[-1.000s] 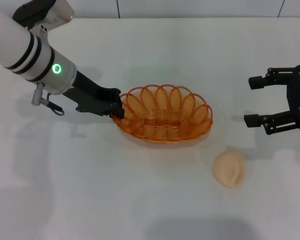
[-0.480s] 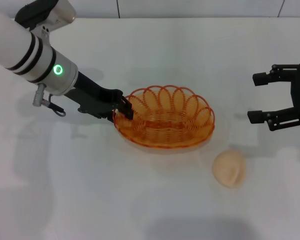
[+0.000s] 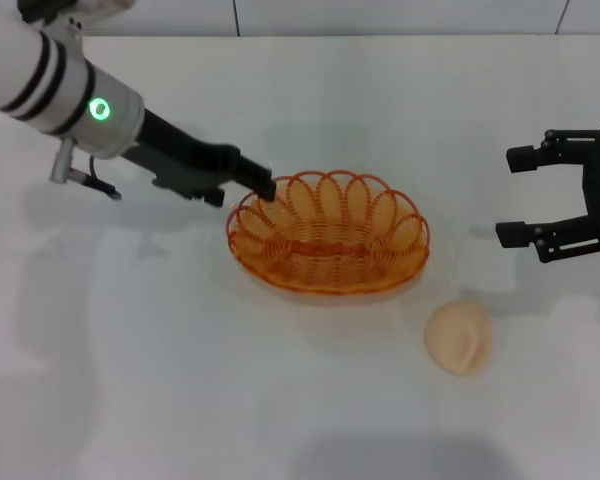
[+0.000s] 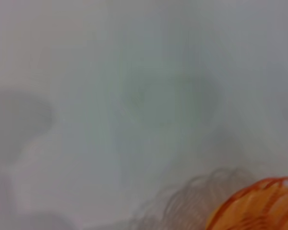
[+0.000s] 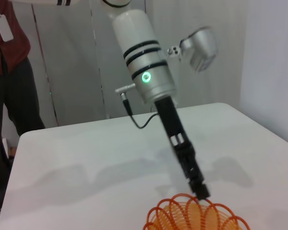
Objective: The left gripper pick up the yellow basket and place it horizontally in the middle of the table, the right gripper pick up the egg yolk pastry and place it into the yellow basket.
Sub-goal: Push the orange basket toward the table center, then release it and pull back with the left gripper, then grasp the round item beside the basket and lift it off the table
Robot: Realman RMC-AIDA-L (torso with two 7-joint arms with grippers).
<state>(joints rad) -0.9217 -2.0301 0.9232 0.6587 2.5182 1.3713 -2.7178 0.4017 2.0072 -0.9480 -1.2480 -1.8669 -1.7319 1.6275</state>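
The yellow basket [image 3: 280, 268] rests flat on the white table [image 3: 180, 380], near the middle, with its long side across the head view. My left gripper [image 3: 264, 187] is open and empty, just above and clear of the basket's left rim. It also shows in the right wrist view [image 5: 200, 191] over the basket [image 5: 197, 218]. An edge of the basket shows in the left wrist view [image 4: 259, 206]. The egg yolk pastry [image 3: 459, 337] lies on the table to the front right of the basket. My right gripper [image 3: 506, 197] is open and empty, hovering right of the basket and beyond the pastry.
A person in a red top [image 5: 7, 52] stands beyond the far end of the table. The table's far edge meets a tiled wall [image 3: 380, 15].
My left gripper has let go of the basket's left rim and lifted up and back. The basket has settled flat slightly rightward. The right gripper and pastry have hardly moved.
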